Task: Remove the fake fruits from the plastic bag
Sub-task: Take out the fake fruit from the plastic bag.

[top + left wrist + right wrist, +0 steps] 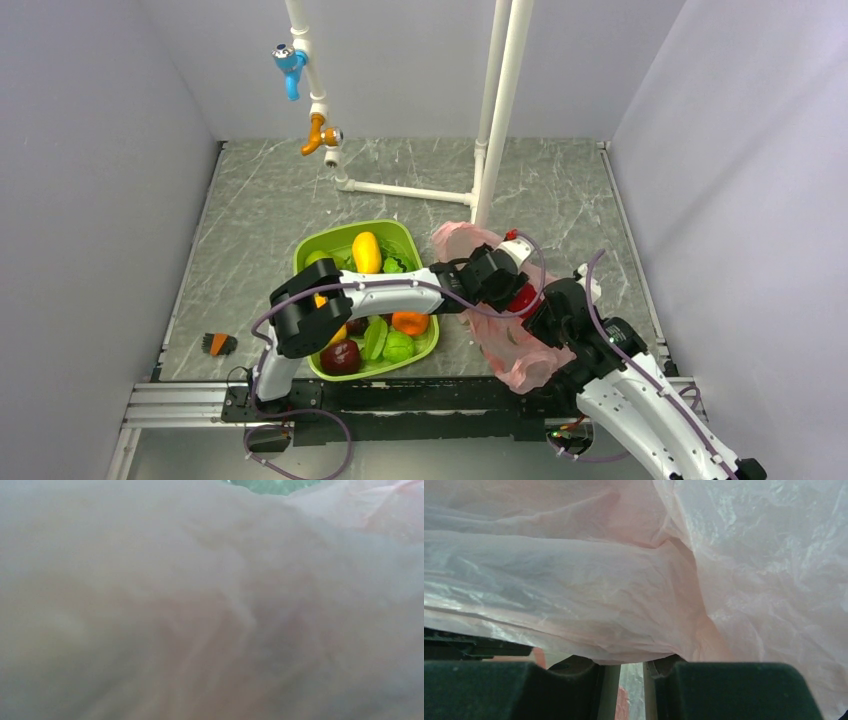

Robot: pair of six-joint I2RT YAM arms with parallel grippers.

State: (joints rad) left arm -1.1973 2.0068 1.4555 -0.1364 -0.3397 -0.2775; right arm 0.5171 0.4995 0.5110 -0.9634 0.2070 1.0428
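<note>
Left hand (510, 286), on an arm stretched across from the left, is buried in a thin, crinkly, translucent pink plastic bag (522, 366). Its wrist view shows only blurred pink film, so I cannot tell whether it is released or clenched. Right hand (548, 306) grasps the bag's right side: its two dark fingers (734, 690) stand nearly together with film pinched between them.

The bag lies right of centre on the grey marbled surface (260, 200), its long axis running from far left to near right. Which way its mouth points is unclear. A glossy bright red round apple (523, 298) shows in it, between the two hands.

Just left of the bag sits a lime green plastic tray (335, 233) holding a yellow mango (366, 252), an orange fruit (410, 322) and a dark maroon apple (340, 357). The left arm crosses above this tray. A white pipe frame (503, 100) stands just beyond the bag's far end.
</note>
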